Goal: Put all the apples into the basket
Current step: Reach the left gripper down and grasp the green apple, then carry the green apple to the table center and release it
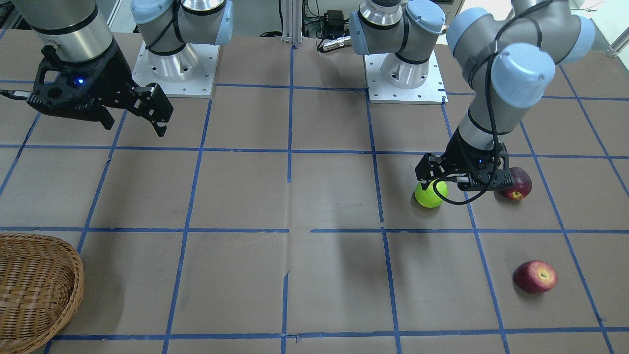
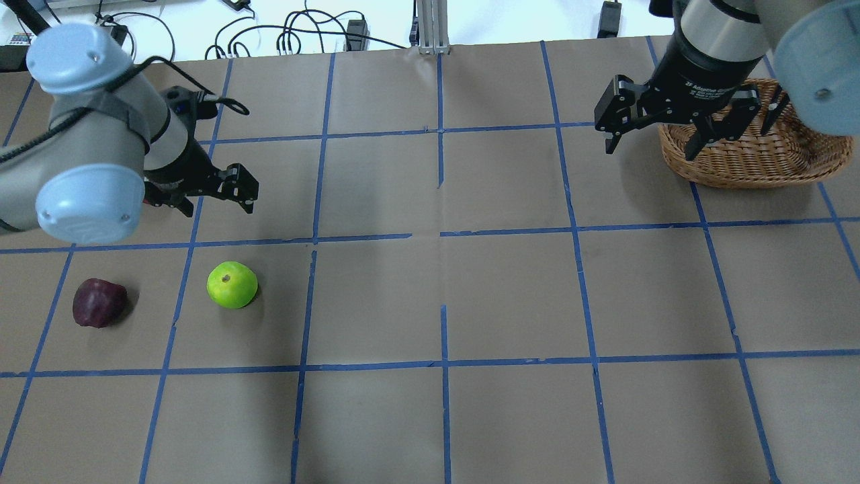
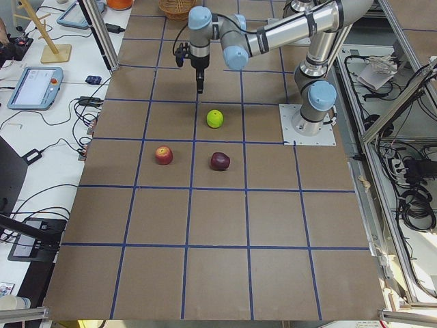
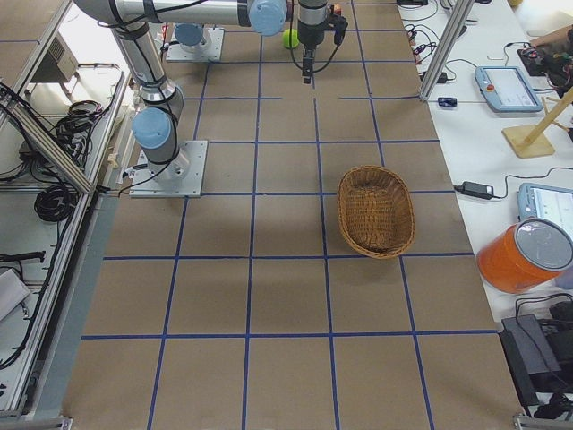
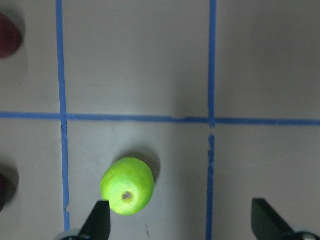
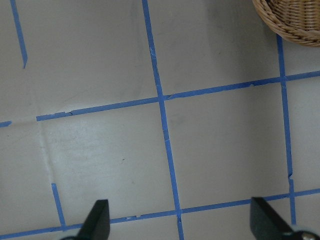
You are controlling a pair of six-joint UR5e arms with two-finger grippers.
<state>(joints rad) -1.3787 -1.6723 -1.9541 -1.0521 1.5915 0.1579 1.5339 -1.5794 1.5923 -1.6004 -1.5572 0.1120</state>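
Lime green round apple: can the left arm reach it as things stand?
Probably yes: the open left gripper hangs over the lime green apple, nothing between them; the dark maroon apple lies aside.

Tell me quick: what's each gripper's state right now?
Left gripper: open, empty, above the green apple.
Right gripper: open, empty.
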